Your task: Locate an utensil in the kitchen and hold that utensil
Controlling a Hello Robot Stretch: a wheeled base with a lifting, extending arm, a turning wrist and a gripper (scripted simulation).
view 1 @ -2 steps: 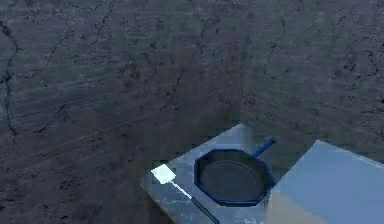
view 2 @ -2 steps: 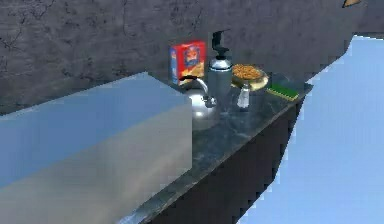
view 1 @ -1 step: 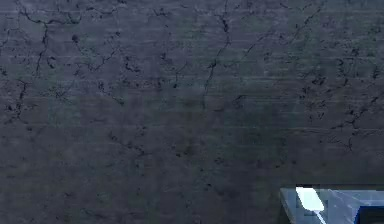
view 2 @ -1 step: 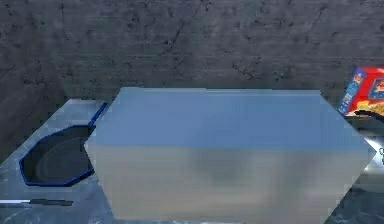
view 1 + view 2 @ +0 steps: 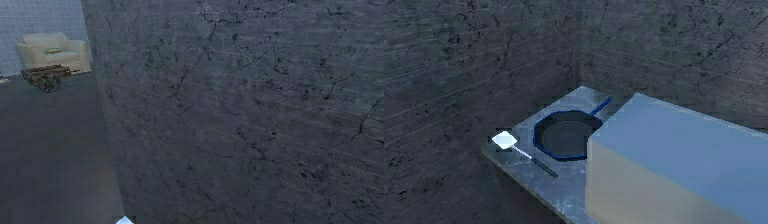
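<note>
Pale blue-grey in colour, a large plain box-shaped block (image 5: pixel 684 165) stands nearest in the arm side view, at the lower right, on a grey mottled stone tabletop (image 5: pixel 512 165). Its left face rises just beside a round dark blue frying pan (image 5: pixel 569 135). The frying pan lies flat on the tabletop, and its blue handle points up and to the right, toward the corner of the room.

Task item: a utensil with a white square blade and a thin dark handle (image 5: pixel 524 152) lies flat on the tabletop, just left of the frying pan and near the tabletop's left edge. The blade is at the upper left end. The handle runs down and to the right, past the frying pan's rim. Whether the utensil touches the frying pan cannot be told.

State of the tool: cannot be told, neither how it stands nor whether it has hold of anything.

Behind the tabletop, two dark cracked stone walls (image 5: pixel 464 70) meet in a corner.

In the forward view, a small white corner (image 5: pixel 122 220) shows at the bottom edge; what it belongs to cannot be told. A dark cracked stone wall (image 5: pixel 240 110) stands close ahead, from the middle to the right. Grey floor (image 5: pixel 50 150) runs along the left. Far off on the left stands a cream upholstered armchair (image 5: pixel 52 50), with a low brown object (image 5: pixel 50 77) in front of it, too small to identify.
</note>
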